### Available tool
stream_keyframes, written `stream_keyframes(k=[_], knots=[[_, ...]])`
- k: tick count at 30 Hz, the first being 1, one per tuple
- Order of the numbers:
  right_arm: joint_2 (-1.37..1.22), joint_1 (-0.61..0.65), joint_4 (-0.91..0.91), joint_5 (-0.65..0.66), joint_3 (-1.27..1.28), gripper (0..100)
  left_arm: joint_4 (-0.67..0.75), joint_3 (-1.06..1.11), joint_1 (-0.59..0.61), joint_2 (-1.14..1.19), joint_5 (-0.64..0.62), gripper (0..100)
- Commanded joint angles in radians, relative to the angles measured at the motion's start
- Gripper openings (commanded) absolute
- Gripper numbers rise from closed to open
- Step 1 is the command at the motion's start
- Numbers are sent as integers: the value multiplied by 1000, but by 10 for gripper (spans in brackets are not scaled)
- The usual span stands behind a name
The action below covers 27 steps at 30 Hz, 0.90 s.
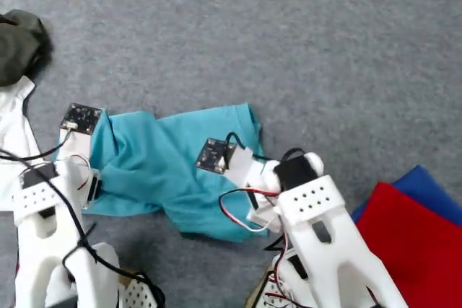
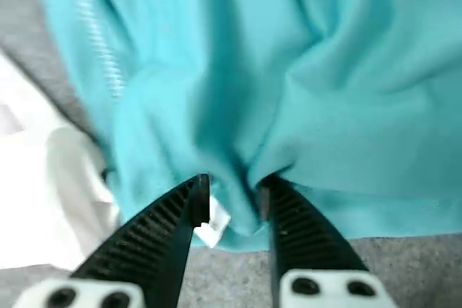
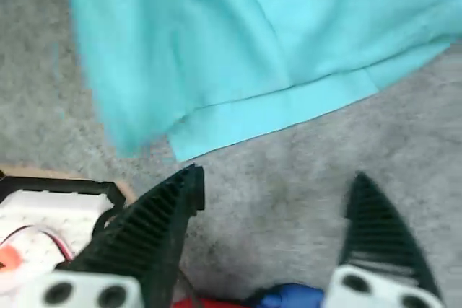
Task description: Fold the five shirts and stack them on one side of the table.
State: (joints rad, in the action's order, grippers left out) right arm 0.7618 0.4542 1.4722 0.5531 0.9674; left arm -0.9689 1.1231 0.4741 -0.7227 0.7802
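Black fingers (image 2: 173, 214) of the left gripper (image 2: 231, 200) straddle a bunched edge of the teal shirt (image 1: 159, 171), crumpled left of centre on the grey felt table (image 1: 346, 63). Right gripper (image 3: 276, 178) hovers spread wide just off its hem, both leaning in from the lower edge.

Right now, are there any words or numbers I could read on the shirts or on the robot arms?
No text can be read anywhere.
White tag at the hem of the teal shirt: too blurred to show any print.
Dark boards on the two arms: any marks are too small to read.
Red shirt and blue shirt: plain where they show.
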Motion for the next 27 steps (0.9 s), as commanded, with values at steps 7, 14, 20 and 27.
stream_keyframes(k=[7, 14, 20, 27], knots=[[-147, -102, 17, 6, -429, 41, -199, -215, 5, -189, -114, 126], [-616, -104, -63, -106, -762, 36, -195, -402, -8, -191, -371, 27], [-1013, -104, -55, -176, -1102, 34, 103, -218, -71, -183, -486, 20], [-1254, -125, 8, -184, -1354, 34, 397, -164, -78, 68, -591, 20]])
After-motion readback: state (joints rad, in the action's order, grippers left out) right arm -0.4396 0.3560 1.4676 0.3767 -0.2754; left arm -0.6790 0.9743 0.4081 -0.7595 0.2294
